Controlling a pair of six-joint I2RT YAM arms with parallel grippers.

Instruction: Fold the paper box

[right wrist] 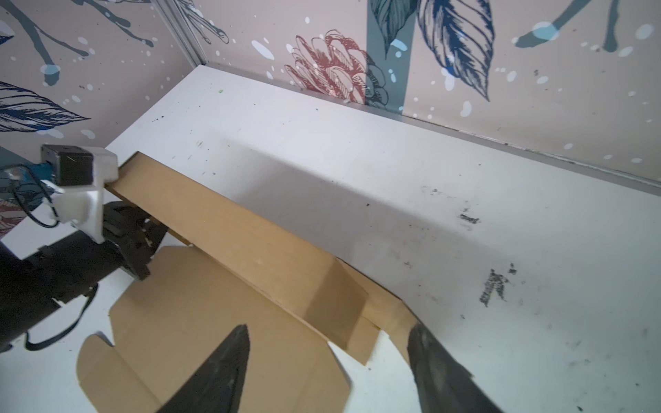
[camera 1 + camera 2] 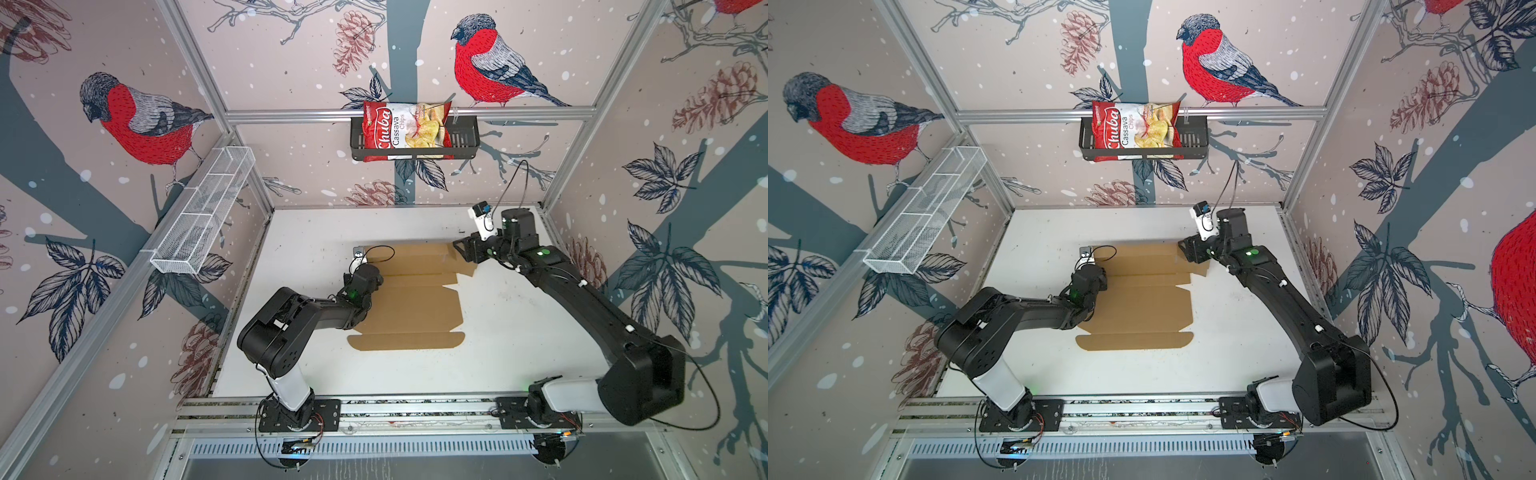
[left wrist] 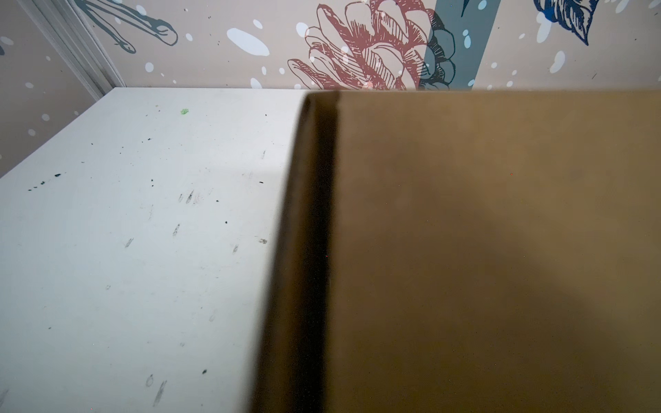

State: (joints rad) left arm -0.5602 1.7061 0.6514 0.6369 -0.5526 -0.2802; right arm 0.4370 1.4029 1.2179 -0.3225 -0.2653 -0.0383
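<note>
The paper box (image 2: 415, 303) (image 2: 1142, 307) is a flat brown cardboard sheet on the white table (image 2: 519, 324). Its far panel (image 1: 232, 232) stands raised off the table. My left gripper (image 2: 371, 270) (image 2: 1096, 272) (image 1: 134, 246) sits at that panel's left end. The right part of the left wrist view is covered by the cardboard (image 3: 483, 250) close to the lens, so its fingers are hidden. My right gripper (image 2: 463, 249) (image 2: 1187, 249) (image 1: 329, 327) is open at the panel's right end. Its dark fingertips (image 1: 236, 343) stand apart over the end flap (image 1: 336, 296) without gripping it.
On the back rail hangs a black basket (image 2: 465, 143) holding a red chips bag (image 2: 405, 131). A white mesh tray (image 2: 203, 212) is fixed to the left wall. Patterned walls close in the table on three sides; the arm bases stand along the front rail.
</note>
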